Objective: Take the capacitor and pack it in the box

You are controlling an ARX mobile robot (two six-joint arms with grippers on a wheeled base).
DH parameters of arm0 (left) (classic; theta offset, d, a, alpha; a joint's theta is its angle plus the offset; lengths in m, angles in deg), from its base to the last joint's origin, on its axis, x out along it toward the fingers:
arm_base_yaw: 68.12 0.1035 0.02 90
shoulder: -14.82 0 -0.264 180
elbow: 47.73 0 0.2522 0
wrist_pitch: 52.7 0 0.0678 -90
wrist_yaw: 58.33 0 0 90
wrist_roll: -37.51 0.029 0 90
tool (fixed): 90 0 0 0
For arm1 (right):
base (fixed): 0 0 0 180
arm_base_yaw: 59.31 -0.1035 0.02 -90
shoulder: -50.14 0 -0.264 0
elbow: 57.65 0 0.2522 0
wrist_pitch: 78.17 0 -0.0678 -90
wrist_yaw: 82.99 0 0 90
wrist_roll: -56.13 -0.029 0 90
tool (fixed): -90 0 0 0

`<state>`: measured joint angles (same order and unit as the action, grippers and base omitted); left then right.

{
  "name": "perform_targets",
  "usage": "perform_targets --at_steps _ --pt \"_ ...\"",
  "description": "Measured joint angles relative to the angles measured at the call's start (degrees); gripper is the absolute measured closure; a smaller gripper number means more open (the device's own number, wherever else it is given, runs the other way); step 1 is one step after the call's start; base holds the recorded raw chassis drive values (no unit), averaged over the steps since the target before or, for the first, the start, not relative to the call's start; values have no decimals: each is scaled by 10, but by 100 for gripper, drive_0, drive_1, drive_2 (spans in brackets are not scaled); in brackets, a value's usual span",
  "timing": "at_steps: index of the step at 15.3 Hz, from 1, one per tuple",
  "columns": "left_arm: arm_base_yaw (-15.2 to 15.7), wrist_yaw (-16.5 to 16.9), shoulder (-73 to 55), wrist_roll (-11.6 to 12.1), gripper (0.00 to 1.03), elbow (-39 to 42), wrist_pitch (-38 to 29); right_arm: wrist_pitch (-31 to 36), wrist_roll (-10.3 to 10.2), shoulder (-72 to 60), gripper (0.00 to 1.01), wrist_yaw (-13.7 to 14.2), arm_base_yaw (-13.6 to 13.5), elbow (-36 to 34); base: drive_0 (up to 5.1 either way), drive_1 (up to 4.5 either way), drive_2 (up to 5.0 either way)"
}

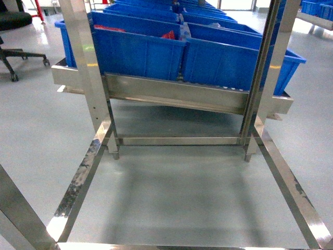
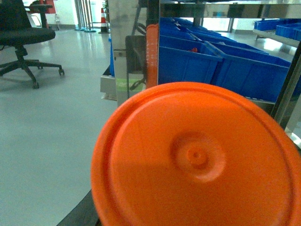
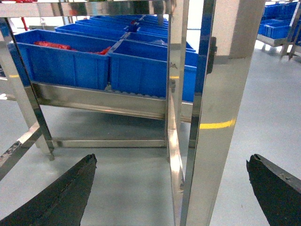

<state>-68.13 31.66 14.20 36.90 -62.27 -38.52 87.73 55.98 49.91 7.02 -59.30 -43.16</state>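
Head view: a steel rack (image 1: 171, 94) stands on a grey floor (image 1: 171, 192), its sloped shelf carrying rows of blue bins (image 1: 140, 49); red items (image 1: 169, 35) show inside the near bins. Part of an office chair (image 1: 13, 31) sits at upper left. Neither gripper appears, and neither the capacitor nor the peach-pink box is in sight.

Left wrist view: an orange disc (image 2: 197, 157) with a raised centre fills the lower frame, hiding most of the left gripper, whose fingers are most likely closed on it. Behind it are a steel post (image 2: 124, 47), blue bins (image 2: 221, 66) and a black office chair (image 2: 23, 42) on the floor.

Right wrist view: the right gripper (image 3: 171, 188) has its two dark fingers (image 3: 61, 193) set wide apart, holding nothing, with a steel upright (image 3: 207, 117) of the rack between them. Blue bins (image 3: 141, 66) rest on the shelf beyond; the box is not visible here either.
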Motion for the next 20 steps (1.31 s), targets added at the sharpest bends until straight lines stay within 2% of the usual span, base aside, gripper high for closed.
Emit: perform_targets --at_steps 2,20 --pt "0 0 0 0 59 0 0 0 0 0 3 0 0 0 0 0 0" --pt "0 0 0 0 59 0 -2 1 0 0 3 0 0 0 -487 257 257"
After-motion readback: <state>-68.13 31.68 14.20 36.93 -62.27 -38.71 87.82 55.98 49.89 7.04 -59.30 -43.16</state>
